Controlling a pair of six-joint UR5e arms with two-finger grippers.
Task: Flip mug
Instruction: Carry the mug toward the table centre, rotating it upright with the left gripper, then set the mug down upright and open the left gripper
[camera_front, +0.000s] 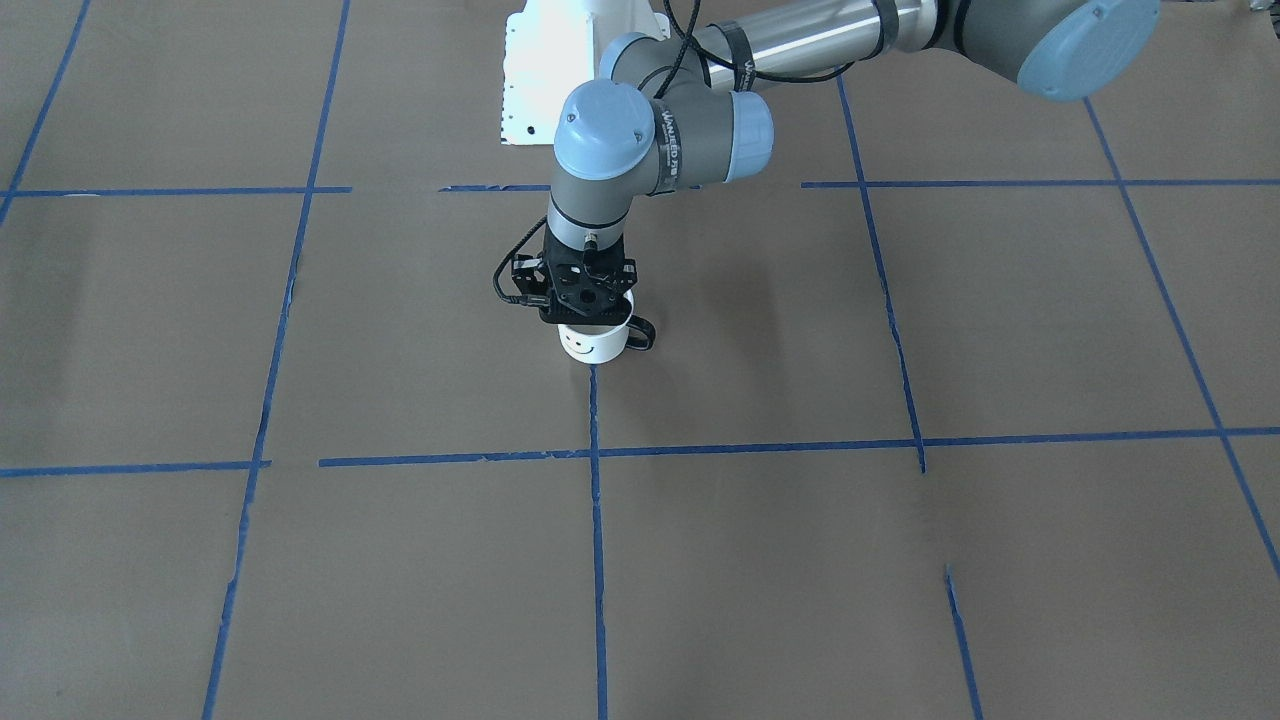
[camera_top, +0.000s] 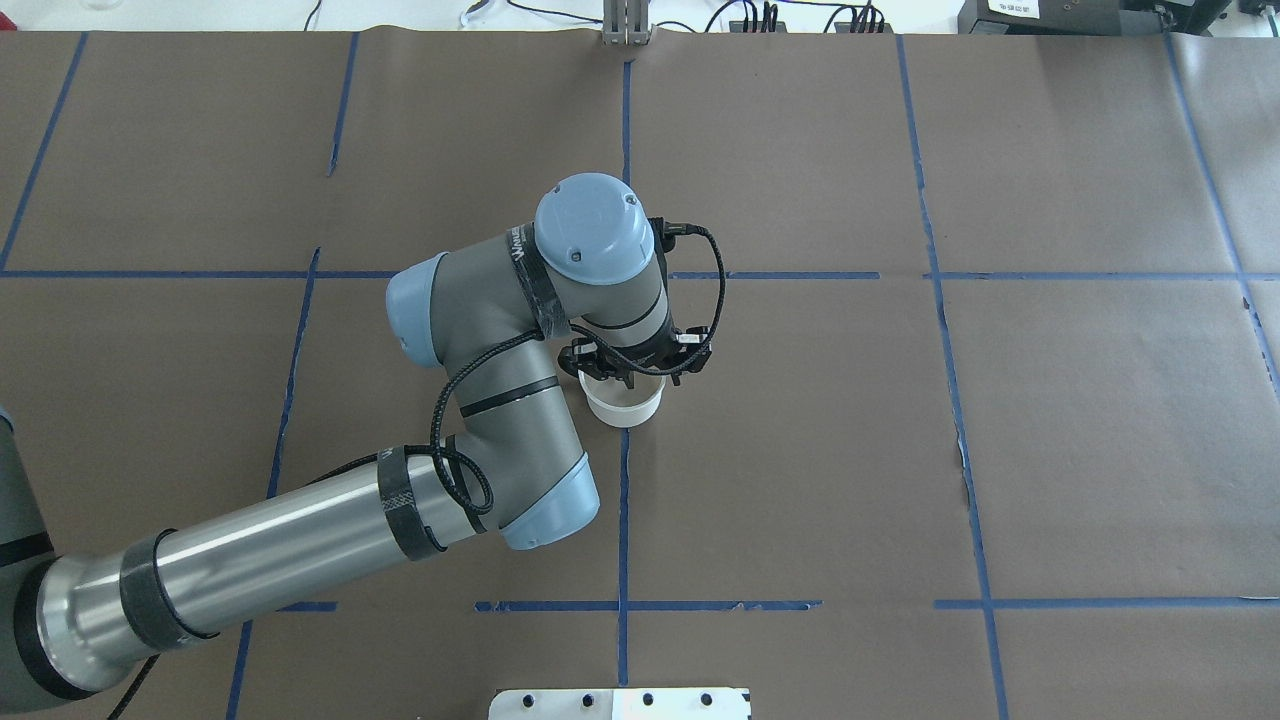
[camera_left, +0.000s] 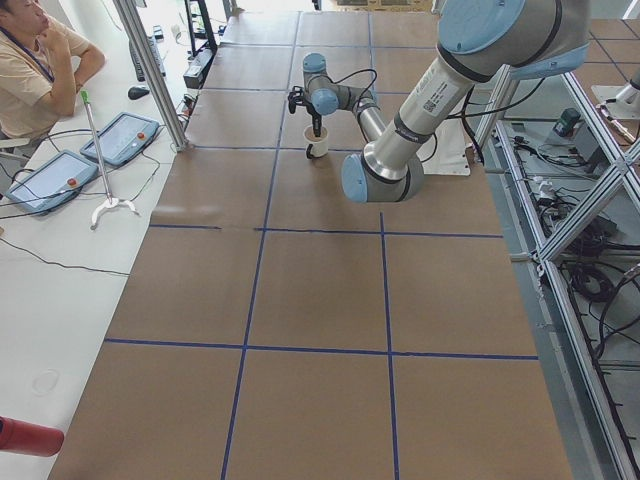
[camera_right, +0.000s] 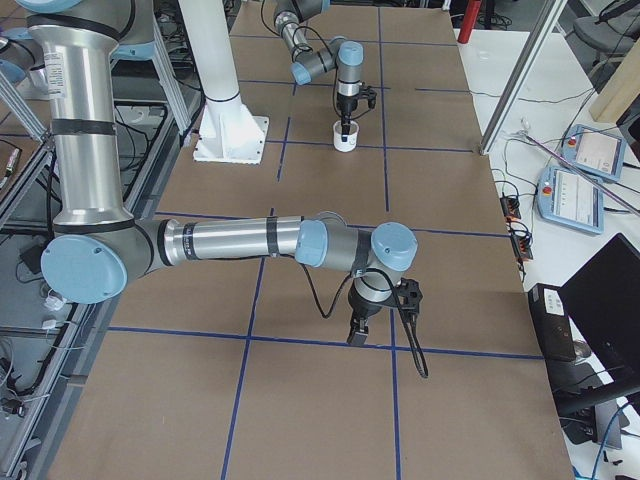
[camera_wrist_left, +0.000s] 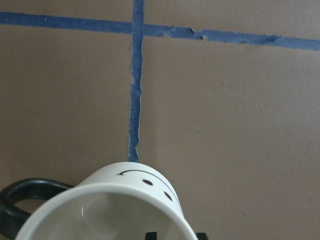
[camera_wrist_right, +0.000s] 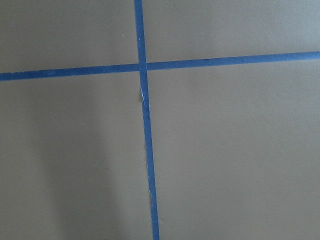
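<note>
The white mug (camera_front: 593, 342) with a black smiley face stands upright near the table's middle, its black loop handle (camera_front: 641, 333) to the view's right. From overhead its open mouth (camera_top: 622, 405) faces up. My left gripper (camera_front: 590, 312) points straight down onto the mug's rim. In the left wrist view the mug (camera_wrist_left: 125, 200) fills the bottom, and my two fingertips (camera_wrist_left: 151, 235) straddle its near wall, opening. My right gripper (camera_right: 357, 335) hangs low over bare table far from the mug, and I cannot tell whether it is open or shut.
Brown paper with blue tape lines (camera_front: 596, 440) covers the table. The white robot base plate (camera_front: 530, 80) sits at the table's robot side. An operator (camera_left: 35, 70) and tablets sit beyond the far edge.
</note>
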